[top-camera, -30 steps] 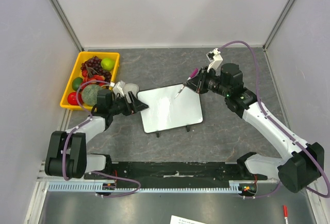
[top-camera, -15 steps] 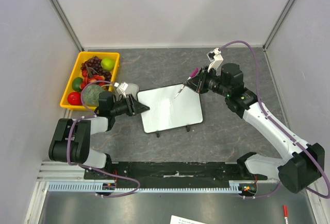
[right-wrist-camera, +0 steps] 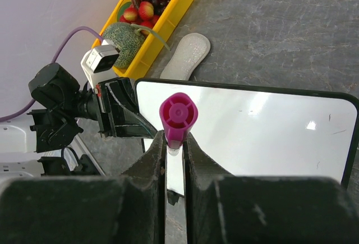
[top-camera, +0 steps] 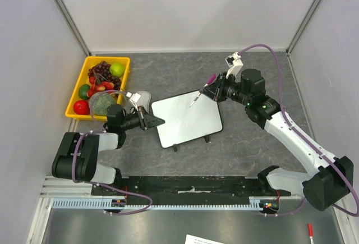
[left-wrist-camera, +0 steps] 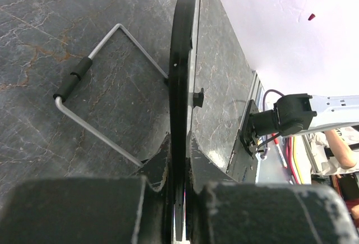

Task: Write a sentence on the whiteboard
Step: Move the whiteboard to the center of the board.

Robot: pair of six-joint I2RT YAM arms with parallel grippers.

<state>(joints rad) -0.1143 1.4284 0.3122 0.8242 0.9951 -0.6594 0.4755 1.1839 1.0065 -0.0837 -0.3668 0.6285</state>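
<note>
The whiteboard (top-camera: pixel 188 118) lies tilted on the dark table, its white face bare; no sentence shows on it. My left gripper (top-camera: pixel 159 122) is shut on the board's left edge, and the left wrist view shows the black frame (left-wrist-camera: pixel 180 59) pinched edge-on between the fingers (left-wrist-camera: pixel 157 162). My right gripper (top-camera: pixel 215 91) hovers over the board's far right corner, shut on a magenta marker (top-camera: pixel 203 90) whose tip points down at the board. In the right wrist view the marker's (right-wrist-camera: pixel 178 115) cap end sticks up between the jaws above the board (right-wrist-camera: pixel 252 137).
A yellow bin of fruit (top-camera: pixel 98 84) stands at the far left. A grey oval eraser pad (top-camera: pixel 140 96) lies between the bin and the board. A wire stand (left-wrist-camera: pixel 95 104) juts from the board's underside. Grey walls enclose the table.
My left gripper has closed on the board's left edge, and the board has shifted slightly right and turned. The right arm and marker have not moved.
</note>
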